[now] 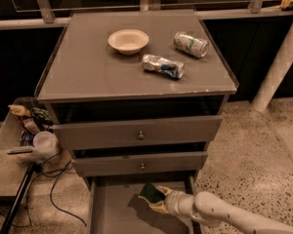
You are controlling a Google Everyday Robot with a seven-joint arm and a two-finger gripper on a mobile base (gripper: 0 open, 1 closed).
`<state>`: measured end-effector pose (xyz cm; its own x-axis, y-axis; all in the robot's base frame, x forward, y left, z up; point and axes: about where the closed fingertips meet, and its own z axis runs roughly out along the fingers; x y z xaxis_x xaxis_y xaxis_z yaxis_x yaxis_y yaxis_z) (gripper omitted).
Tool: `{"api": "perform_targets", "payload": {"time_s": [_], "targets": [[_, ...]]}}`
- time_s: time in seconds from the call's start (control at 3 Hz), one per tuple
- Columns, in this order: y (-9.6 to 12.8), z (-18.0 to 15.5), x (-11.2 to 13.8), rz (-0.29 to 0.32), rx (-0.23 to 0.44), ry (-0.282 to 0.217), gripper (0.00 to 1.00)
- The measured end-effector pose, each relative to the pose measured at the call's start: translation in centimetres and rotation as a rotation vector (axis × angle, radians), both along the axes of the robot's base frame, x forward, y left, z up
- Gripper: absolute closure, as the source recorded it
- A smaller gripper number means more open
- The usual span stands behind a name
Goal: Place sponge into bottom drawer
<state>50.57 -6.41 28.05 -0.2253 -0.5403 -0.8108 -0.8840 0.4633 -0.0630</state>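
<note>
A white bowl [128,40] sits near the back edge of the cabinet top [83,72]. Right of it lies a squashed can [162,65], closer to the middle. A second can [191,44] lies near the back right corner. Down low, the bottom drawer [112,212] stands open. The sponge [149,193] is held just above the drawer floor, near its back edge. The gripper [158,202] is over the drawer too, on the sponge's right side, its fingers pinched tight on the sponge.
</note>
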Motion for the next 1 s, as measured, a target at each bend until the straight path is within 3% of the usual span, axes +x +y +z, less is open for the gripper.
{"api": "perform_targets", "payload": {"time_s": [0.33,1.0], "targets": [[1.1,-2.1,-1.0,0.062,-0.025,0.024,1.00],[2.7,-7.0,-2.2,0.104,-0.062,0.048,1.00]]}}
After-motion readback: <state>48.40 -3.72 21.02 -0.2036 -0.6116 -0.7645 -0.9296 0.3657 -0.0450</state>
